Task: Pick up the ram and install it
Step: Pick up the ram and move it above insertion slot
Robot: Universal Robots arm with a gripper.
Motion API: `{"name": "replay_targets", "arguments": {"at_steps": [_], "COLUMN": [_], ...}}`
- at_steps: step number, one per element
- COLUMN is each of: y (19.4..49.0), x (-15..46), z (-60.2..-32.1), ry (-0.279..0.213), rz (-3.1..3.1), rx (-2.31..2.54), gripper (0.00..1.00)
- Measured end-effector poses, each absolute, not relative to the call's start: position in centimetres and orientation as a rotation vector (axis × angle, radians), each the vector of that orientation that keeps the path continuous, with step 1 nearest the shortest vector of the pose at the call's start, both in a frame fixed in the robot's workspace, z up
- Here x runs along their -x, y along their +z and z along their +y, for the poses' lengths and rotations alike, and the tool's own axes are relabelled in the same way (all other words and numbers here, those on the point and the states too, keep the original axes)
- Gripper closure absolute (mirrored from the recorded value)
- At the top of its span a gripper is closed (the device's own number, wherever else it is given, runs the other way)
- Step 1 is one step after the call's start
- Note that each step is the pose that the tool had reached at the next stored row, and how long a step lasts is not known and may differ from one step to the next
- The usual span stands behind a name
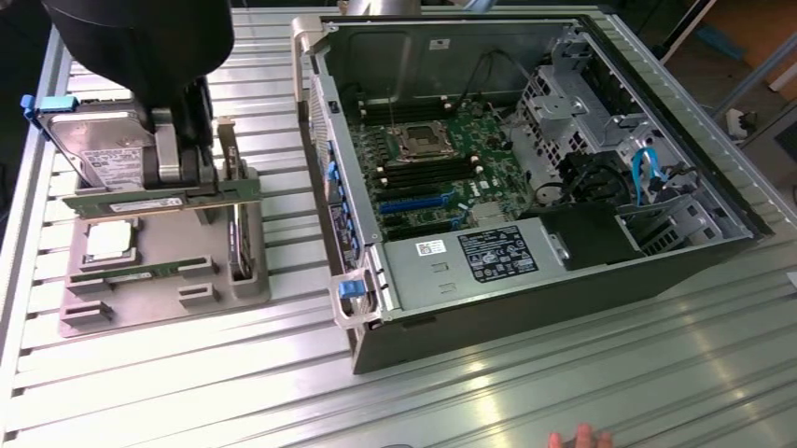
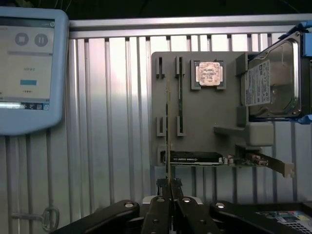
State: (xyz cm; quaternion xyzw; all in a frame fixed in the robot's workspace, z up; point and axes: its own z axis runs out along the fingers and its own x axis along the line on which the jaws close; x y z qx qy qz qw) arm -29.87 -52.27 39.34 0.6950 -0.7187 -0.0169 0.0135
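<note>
The hand [image 2: 169,182] clenches the ram [image 2: 168,122] over the grey tray [image 2: 195,112], which holds a processor chip [image 2: 210,73].

Tray [image 1: 162,303] was crowded. The hard drive [image 1: 106,149] stood on edge just behind the ram [image 1: 162,199], and the card [image 1: 239,233] stood on edge just beside it on the case side. The gripper [image 2: 169,184], clamped on the ram, sat in the tight gap between them, with the arm [image 1: 137,47] overhead. Only a narrow strip of table [image 1: 524,392] separated tray and case [image 1: 548,289]; the wide bare stretch lay in front of the case. The case lay open, with the slots [image 1: 430,166] clear from above and the cables [image 1: 641,173] well off at the exterior view's right. A person's fingers [image 1: 580,437] showed at the table's near edge.
</note>
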Motion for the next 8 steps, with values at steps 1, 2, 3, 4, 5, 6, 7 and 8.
{"name": "replay_targets", "arguments": {"at_steps": [1,2,3,4,5,6,7,8], "y": [39.3,39.3,39.3,39.3,39.3,39.3,39.3,39.3], "x": [29.5,29.1,28.9,28.7,28.5,28.2,28.0,27.8], "z": [-52.3,-52.3,-52.3,-52.3,-52.3,-52.3,-52.3,-52.3], "ry": [-0.053,-0.053,-0.052,-0.052,-0.052,-0.053,-0.053,-0.053], "rz": [-2.239,-2.239,-2.239,-2.239,-2.239,-2.239,-2.239,-2.239], "rx": [-2.165,-2.165,-2.165,-2.165,-2.165,-2.165,-2.165,-2.165], "gripper": [0.88,0.88,0.88,0.88,0.88,0.88,0.88,0.88]}}
